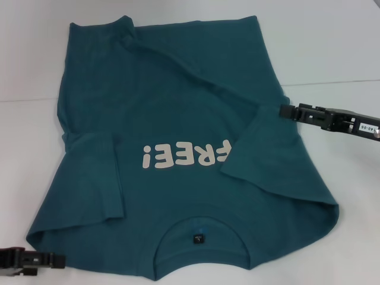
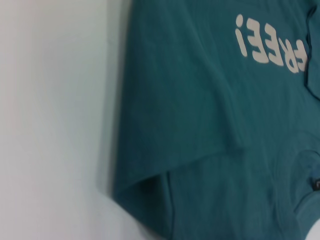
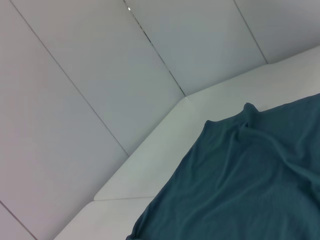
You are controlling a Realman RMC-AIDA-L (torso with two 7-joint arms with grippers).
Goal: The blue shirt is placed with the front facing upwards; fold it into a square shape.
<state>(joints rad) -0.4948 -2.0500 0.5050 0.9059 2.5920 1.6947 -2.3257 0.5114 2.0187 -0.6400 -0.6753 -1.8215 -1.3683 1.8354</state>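
Note:
The blue shirt (image 1: 178, 107) lies front up on the white table (image 1: 332, 41), its collar (image 1: 172, 261) and dark label (image 1: 198, 238) nearest me. The cream "FREE!" print (image 1: 185, 156) reads upside down. Both sleeves are folded inward: one on the left (image 1: 95, 178), one on the right (image 1: 261, 142) covering the print's end. My right gripper (image 1: 286, 111) is at the shirt's right edge, level with the folded sleeve. My left gripper (image 1: 58, 259) is low by the near left corner, just off the cloth. The shirt (image 2: 200, 125) and its print (image 2: 270, 45) show in the left wrist view; the right wrist view shows its far hem (image 3: 240, 185).
Bare white table surrounds the shirt on the left (image 1: 29, 136) and right (image 1: 350, 196). A table seam (image 1: 332, 82) runs across the far right. The right wrist view shows pale wall panels (image 3: 100, 75) behind the table's far edge.

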